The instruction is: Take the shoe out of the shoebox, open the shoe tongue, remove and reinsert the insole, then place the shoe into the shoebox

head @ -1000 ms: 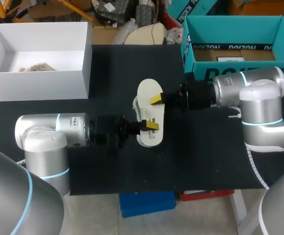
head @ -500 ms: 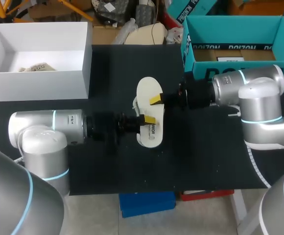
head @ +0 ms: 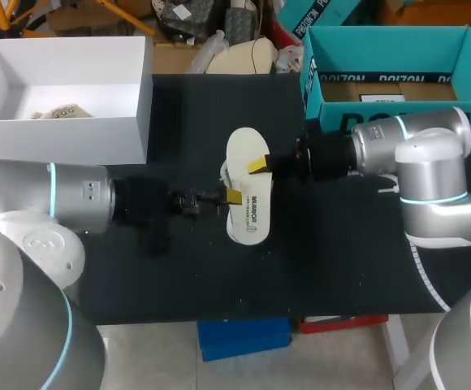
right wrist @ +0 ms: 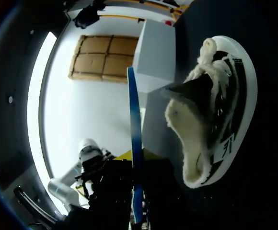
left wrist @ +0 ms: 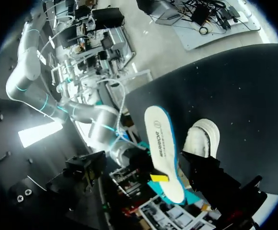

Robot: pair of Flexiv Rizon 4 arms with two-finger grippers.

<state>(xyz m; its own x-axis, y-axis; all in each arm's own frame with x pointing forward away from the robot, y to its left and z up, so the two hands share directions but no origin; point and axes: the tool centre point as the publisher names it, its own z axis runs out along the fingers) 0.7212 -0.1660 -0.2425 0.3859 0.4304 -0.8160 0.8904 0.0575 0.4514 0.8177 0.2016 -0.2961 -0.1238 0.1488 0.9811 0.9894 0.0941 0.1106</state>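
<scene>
Head cam overhead, looking down; wrist cams close, opp. sides, share insole (head: 250,185).

Arms horizontal from opposite sides, left gripper (head: 233,196) facing right gripper (head: 257,166), the latter tight on insole (head: 248,146).

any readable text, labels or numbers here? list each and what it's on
insole: one line of dark capital lettering along its face. It is brand print, so not quoted.
teal shoebox: white brand lettering on a dark strip inside its near wall, not quoted.
shoe: small dark mark on its side, too distorted to read.
white box: no print visible.
No legible numbers or signs.
</scene>
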